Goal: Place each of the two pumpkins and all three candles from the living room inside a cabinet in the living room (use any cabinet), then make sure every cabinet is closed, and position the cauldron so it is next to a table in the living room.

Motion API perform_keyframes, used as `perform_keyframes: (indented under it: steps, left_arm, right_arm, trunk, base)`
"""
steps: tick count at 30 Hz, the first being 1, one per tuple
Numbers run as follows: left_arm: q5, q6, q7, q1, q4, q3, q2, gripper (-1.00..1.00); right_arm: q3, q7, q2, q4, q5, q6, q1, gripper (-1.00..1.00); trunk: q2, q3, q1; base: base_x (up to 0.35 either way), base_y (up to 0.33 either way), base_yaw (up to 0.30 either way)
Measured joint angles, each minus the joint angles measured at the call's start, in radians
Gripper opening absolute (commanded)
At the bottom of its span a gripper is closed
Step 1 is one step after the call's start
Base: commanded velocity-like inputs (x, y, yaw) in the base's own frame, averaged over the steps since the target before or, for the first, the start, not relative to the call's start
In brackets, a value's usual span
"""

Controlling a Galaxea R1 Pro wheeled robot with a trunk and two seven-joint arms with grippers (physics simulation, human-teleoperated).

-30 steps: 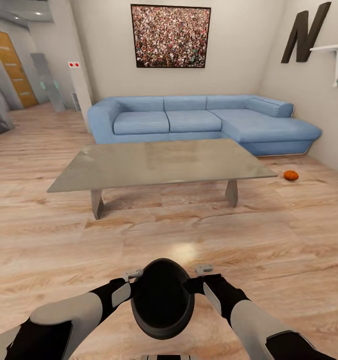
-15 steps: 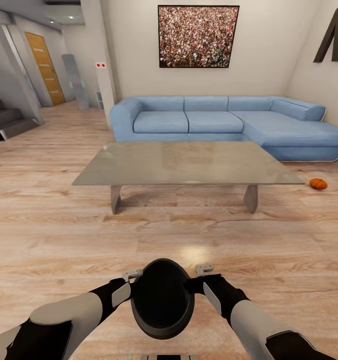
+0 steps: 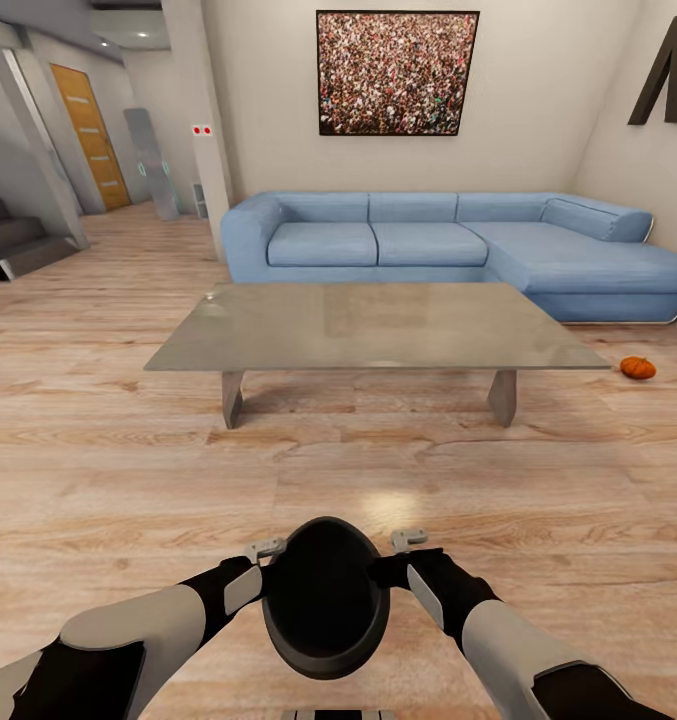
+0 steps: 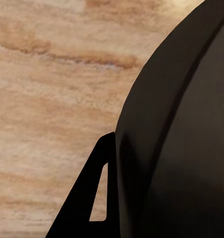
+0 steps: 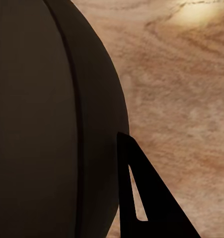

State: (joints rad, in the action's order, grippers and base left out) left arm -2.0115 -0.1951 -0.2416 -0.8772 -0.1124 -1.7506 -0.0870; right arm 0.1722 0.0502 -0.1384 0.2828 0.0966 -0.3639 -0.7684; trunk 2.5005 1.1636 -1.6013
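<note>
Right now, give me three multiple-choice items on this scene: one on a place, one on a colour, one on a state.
1. Where is the pumpkin?
A. on the table
B. on the floor by the sofa
C. in the cauldron

2. What colour is the sofa?
A. blue
B. grey
C. brown

3. How is the cauldron held?
A. resting on the table
B. by one tool
C. between the left tool and the right tool

Answers: 1 B, it lies on the wood floor past the table; 2 A, its cushions are light blue; 3 C, one tool presses each side.
</note>
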Motion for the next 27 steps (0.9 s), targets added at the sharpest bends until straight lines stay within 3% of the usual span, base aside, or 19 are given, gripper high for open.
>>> perform_keyframes:
  steps: [17, 27]
  left_arm:
    - [0.004, -0.009, 0.000, 0.002, 0.001, 0.001, 0.000, -1.00]
    - [0.006, -0.016, 0.000, 0.001, 0.005, 0.003, -0.002, -1.00]
  right_arm:
    - [-0.003, 0.003, 0.000, -0.008, 0.002, 0.000, 0.000, -1.00]
    - [-0.002, 0.002, 0.000, -0.010, 0.006, -0.004, 0.000, -1.00]
  trunk:
    - [0.000, 0.000, 0.000]
    - [0.000, 0.000, 0.000]
  base:
    - [0.007, -0.001, 0.000]
    - [0.220, -0.158, 0.000]
